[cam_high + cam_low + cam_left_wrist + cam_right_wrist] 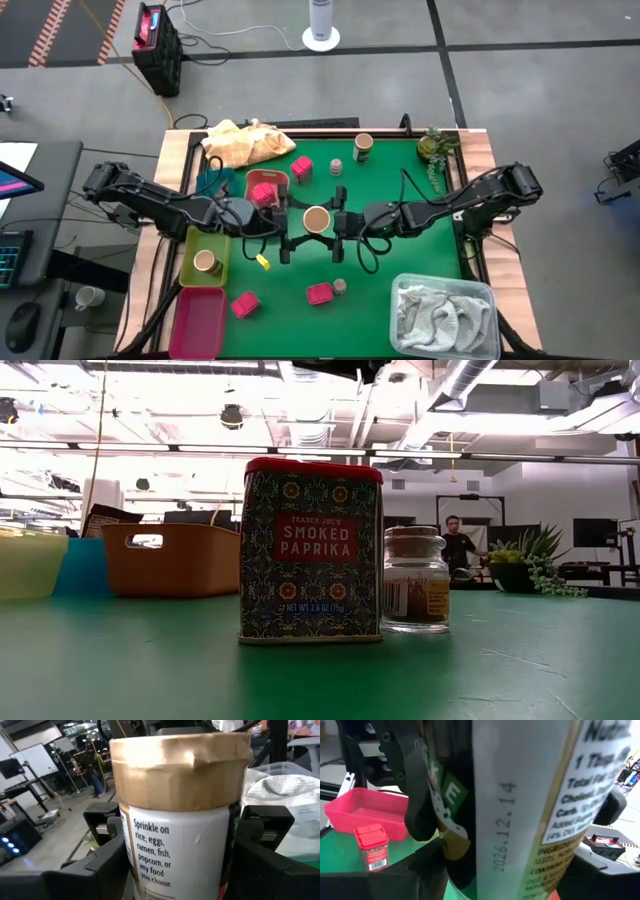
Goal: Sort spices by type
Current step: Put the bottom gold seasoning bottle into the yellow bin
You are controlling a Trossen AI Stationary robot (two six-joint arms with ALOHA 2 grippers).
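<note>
Sorting looks only partly done. In the high view, one tan-lidded shaker [207, 262] already stands in the lime tray [192, 240] at the left of the frame, and a red paprika tin [264, 193] sits in the salmon tray [268, 178] above the centre. The magenta tray [198, 318] at the lower left shows nothing inside.

At the centre of the green counter [400, 255], both arms meet around a tan-lidded seasoning shaker [317, 219]. The left tool [292, 236] and the right tool [340, 234] flank it; the wrist views show each tool's fingers on either side of the shaker [185, 805], but it appears gripped only by the right, with the left still open around it, as in a handover.

Left loose on the counter: a red tin [302, 168] and a small glass jar [336, 166] above centre, another tan shaker [363, 146] near the upper edge, a red tin [244, 304] at lower left, and a red tin [319, 293] beside a small jar [340, 286] at lower centre. The low view shows that pair close up: a Smoked Paprika tin [311, 550] and a cork-topped jar [415, 580].

Judging by this, most items remain to be placed.
</note>
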